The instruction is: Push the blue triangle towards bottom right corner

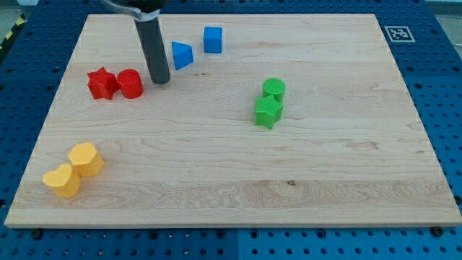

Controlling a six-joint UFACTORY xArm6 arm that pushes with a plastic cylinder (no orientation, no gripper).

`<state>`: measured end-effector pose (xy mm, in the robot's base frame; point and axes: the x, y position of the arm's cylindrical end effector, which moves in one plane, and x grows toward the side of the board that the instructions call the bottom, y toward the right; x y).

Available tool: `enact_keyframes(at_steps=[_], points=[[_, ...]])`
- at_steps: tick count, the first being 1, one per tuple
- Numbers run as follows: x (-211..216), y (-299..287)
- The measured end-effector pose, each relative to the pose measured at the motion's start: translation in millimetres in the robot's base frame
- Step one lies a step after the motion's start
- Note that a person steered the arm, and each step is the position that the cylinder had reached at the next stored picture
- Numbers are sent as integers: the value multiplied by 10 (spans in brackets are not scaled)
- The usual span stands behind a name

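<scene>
Resting on the surface (231, 180), my tip (160, 81) sits just beside the blue triangle (181, 55), at its 8 o'clock; no fingers fitted.

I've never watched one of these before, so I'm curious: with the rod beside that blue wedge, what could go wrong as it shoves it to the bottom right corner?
1. My tip sits just left of the blue triangle and slightly below it, so an off-centre push may spin it or let it slip away.
2. The green blocks lie roughly along the diagonal path and might get knocked.
3. The blue cube is close by, at the triangle's right, and could be nudged.
</scene>
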<state>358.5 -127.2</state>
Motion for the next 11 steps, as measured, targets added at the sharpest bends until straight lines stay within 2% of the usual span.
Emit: enact_keyframes(at_steps=[1,2,3,5,7,10,11], points=[[-370,0],[-485,-1],[-530,89],[-307,345],[-187,932],[-111,2187],[-113,2413]])
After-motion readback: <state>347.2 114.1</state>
